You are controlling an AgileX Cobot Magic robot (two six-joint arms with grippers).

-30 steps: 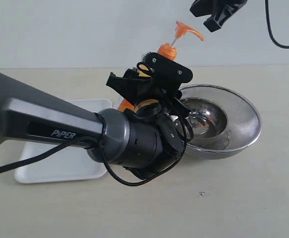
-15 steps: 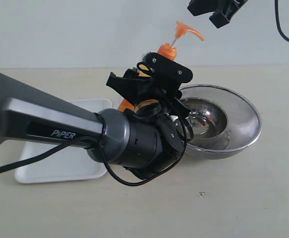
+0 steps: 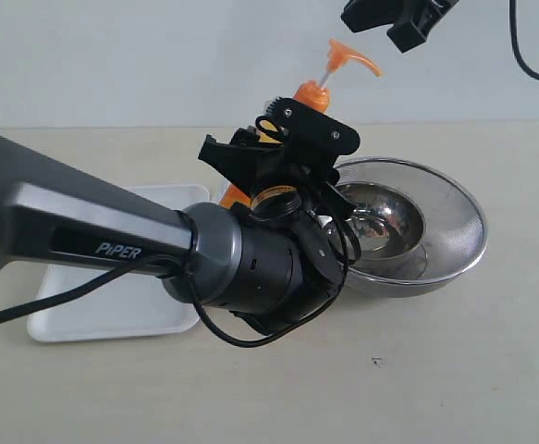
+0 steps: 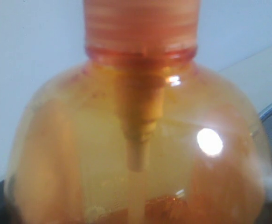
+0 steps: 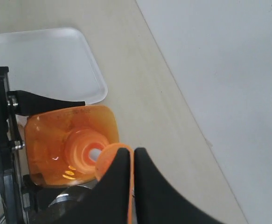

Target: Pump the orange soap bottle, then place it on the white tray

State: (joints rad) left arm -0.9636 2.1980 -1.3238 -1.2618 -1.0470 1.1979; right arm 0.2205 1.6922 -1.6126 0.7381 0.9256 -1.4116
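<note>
Beige table (image 3: pixel 454 370), pale wall (image 3: pixel 112 55) behind. Orange soap bottle (image 3: pixel 311 94) mid-scene, near upright, long axis leaning toward 1 o'clock, body clamped by left gripper (image 3: pixel 269 148). Pump head (image 3: pixel 348 57) raised, apparently unpressed. Right gripper (image 5: pixel 132 158) pinched closed, empty, nearer arm to pump, hovering just above it at 1 o'clock; press likely needs drop along bottle's axis. White tray (image 3: pixel 75 324) at 8 o'clock of bottle, steel bowl (image 3: pixel 454 231) at 4 o'clock. Left arm (image 3: pixel 66 231) lettered "PiPER"; bottle label hidden.
</note>
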